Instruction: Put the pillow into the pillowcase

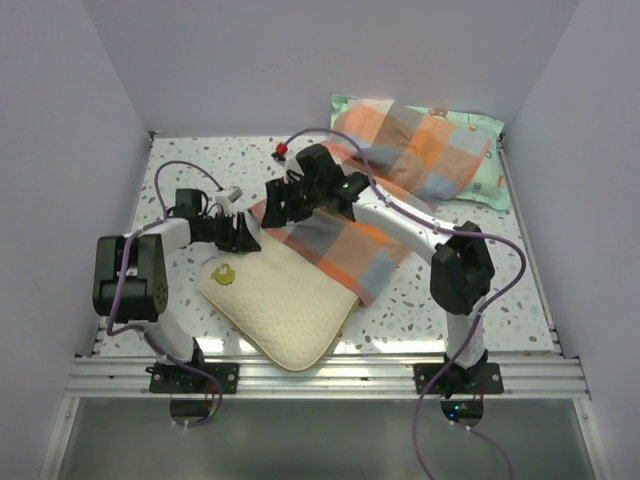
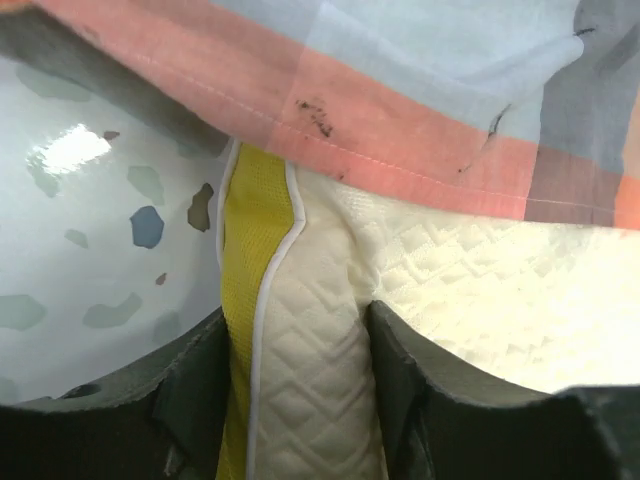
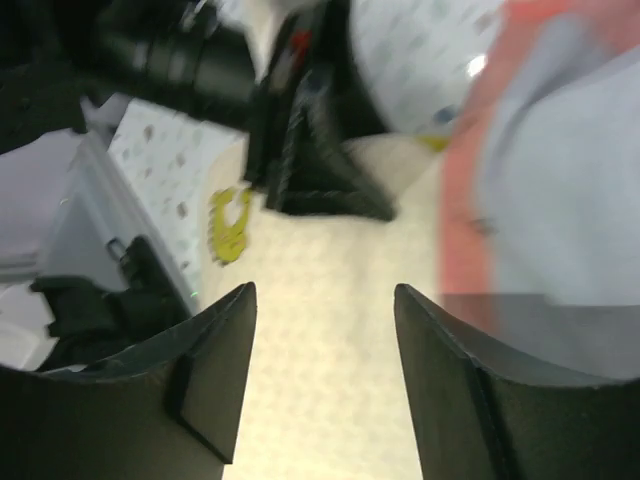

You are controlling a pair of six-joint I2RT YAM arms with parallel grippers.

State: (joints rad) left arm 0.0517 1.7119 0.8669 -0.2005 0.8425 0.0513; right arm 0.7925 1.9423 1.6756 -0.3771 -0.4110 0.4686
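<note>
The cream quilted pillow [image 1: 280, 310] lies at the front of the table, its yellow-green logo [image 1: 225, 273] near its left corner. The plaid pillowcase [image 1: 340, 245] covers the pillow's far end. My left gripper [image 1: 243, 238] sits at the pillow's far left edge. In the left wrist view, the left gripper [image 2: 296, 312] is open, and the yellow-banded edge of the pillow [image 2: 310, 380] bulges between its fingers, just below the pillowcase [image 2: 420, 90] hem. My right gripper [image 1: 280, 200] hovers open over the pillow [image 3: 330, 260] with nothing between its fingers [image 3: 225, 370]. The pillowcase [image 3: 560, 200] lies to its right.
A mint-green cartoon-print pillow [image 1: 485, 180] lies at the back right with another plaid cloth [image 1: 420, 145] over it. A small red object [image 1: 282, 152] is part of my right arm, at the end of its wrist cable. White walls close in the back and both sides.
</note>
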